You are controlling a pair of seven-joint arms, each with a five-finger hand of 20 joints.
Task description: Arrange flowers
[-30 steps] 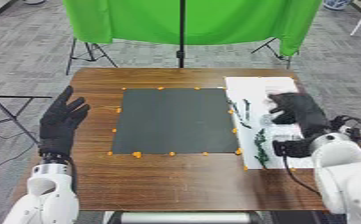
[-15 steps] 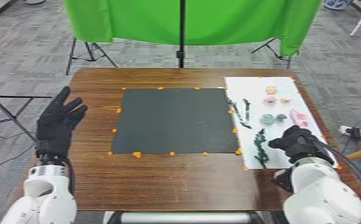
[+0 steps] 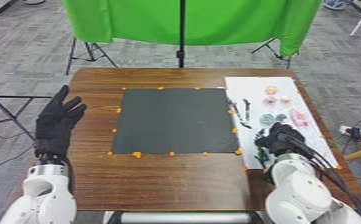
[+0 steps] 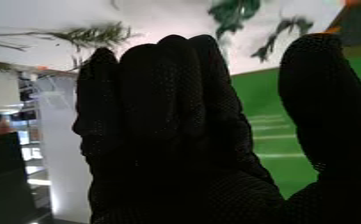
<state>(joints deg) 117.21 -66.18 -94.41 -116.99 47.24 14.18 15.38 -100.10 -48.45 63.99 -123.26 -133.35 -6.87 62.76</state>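
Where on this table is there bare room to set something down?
Dark sheet: bare across its middle, inside the orange dots. Wood: bare between that sheet and the near edge. Crowded: white sheet, with flowers, stems and the right hand.

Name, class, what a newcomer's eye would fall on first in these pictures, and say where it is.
Probably the bright green cloth hanging beyond the table catches the eye first. Next might come the dark mat in the middle of the tabletop, then the right hand over the white sheet on the right, near a pink flower.
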